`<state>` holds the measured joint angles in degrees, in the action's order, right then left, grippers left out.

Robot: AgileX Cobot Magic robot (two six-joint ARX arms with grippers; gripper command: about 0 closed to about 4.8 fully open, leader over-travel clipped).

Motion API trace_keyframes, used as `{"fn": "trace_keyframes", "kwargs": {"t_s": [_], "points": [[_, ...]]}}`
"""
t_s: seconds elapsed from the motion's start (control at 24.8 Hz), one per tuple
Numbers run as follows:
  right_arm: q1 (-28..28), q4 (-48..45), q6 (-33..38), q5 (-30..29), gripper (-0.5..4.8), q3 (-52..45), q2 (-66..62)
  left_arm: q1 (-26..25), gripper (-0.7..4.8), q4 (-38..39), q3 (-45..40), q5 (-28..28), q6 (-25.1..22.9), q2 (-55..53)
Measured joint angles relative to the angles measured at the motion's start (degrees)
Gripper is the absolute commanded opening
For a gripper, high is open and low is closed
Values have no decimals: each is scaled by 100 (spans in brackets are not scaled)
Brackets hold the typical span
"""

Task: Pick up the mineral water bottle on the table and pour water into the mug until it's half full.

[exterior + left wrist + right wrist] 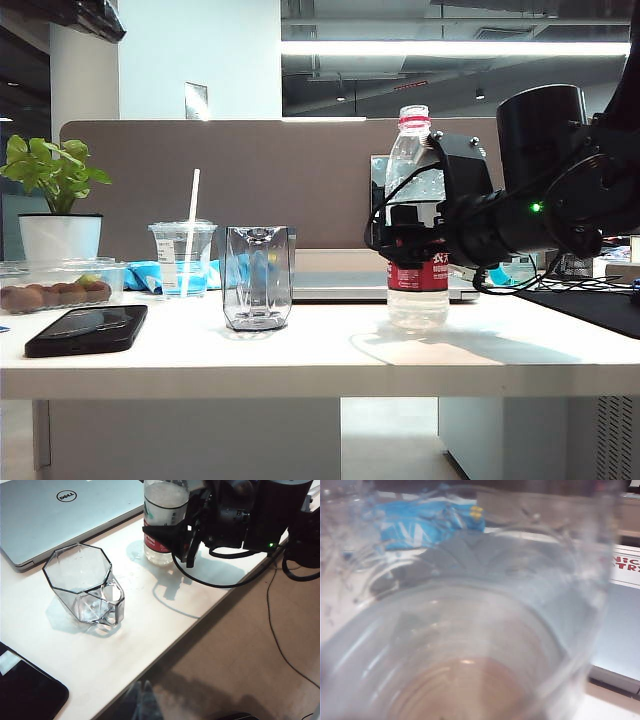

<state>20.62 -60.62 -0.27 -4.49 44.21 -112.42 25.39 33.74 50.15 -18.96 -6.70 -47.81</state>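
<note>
Upright on the wide white surface [300,350], right of centre in the exterior frame, stands the tall clear plastic mineral water bottle [416,215] with its red neck ring and red-and-white label. The black right end effector [408,232] reaches in from the right edge of that frame and sits around the bottle's middle, at label height; its jaws flank the bottle, but whether they are pressing on it cannot be told. In the left wrist frame the same right end effector [172,534] shows at the top centre, one dark finger crossing in front of the bottle [162,510] at the upper edge of the red label. The right wrist frame is filled by the bottle's clear wall [470,645], blurred and very close.

The clear grey-tinted faceted glass mug [257,277] stands left of the bottle, well apart from it, near the middle of the exterior frame; in the left wrist frame the mug [85,585] sits at centre left with its handle towards the surface's front edge.

The left end effector appears at the top left corner of the exterior frame, shut on nothing.

A black phone [87,330] lies at lower left of the exterior frame, and a silver closed laptop [60,515] lies behind the mug.
</note>
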Motion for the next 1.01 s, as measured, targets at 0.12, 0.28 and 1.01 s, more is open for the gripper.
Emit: {"fn": "trace_keyframes", "kwargs": {"t_s": [0.12, 0.28, 1.01], "points": [[0, 4, -216, -7, 246, 0, 0, 0, -5, -2, 0, 0, 0, 0], [4, 387, -844, -48, 246, -2, 249, 0, -5, 11, 0, 0, 0, 0], [232, 4409, -4920, 861, 247, 1847, 1200, 0, -5, 83, 0, 302, 4, 0]]}}
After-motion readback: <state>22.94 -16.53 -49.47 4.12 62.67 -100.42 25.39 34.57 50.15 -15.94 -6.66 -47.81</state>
